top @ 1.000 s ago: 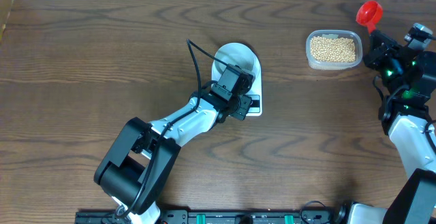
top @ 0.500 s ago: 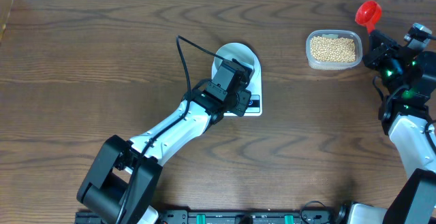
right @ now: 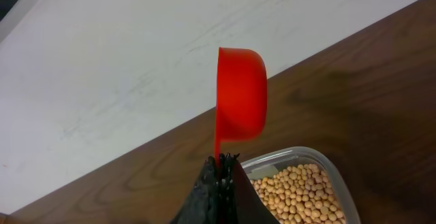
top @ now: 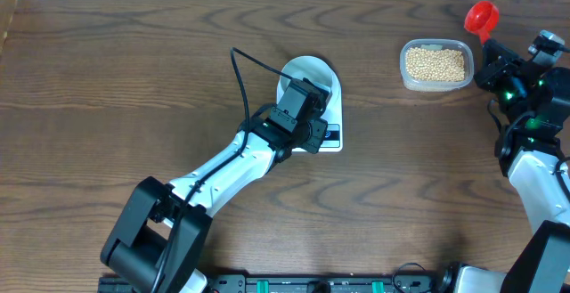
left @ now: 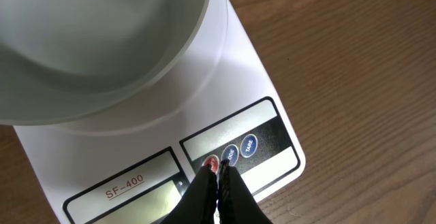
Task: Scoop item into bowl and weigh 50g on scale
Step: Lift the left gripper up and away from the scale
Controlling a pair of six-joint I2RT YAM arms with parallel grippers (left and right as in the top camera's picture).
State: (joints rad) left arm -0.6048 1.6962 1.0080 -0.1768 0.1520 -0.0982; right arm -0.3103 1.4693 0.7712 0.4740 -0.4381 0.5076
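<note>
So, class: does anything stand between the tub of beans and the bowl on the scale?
Nothing visible stands between the beans and the bowl. The left hand, shut, is at the buttons of the scale, beside the bowl and off that path.

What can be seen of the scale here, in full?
The scale is a flat white plastic-looking rectangle with rounded corners, lying level on the wooden table. Its front edge carries black-outlined panels: one marked SF-400 with a pale display, the other with a red button and two blue buttons. The pale bowl sits on its platform. The left gripper, shut, has its tips at the red button.
</note>
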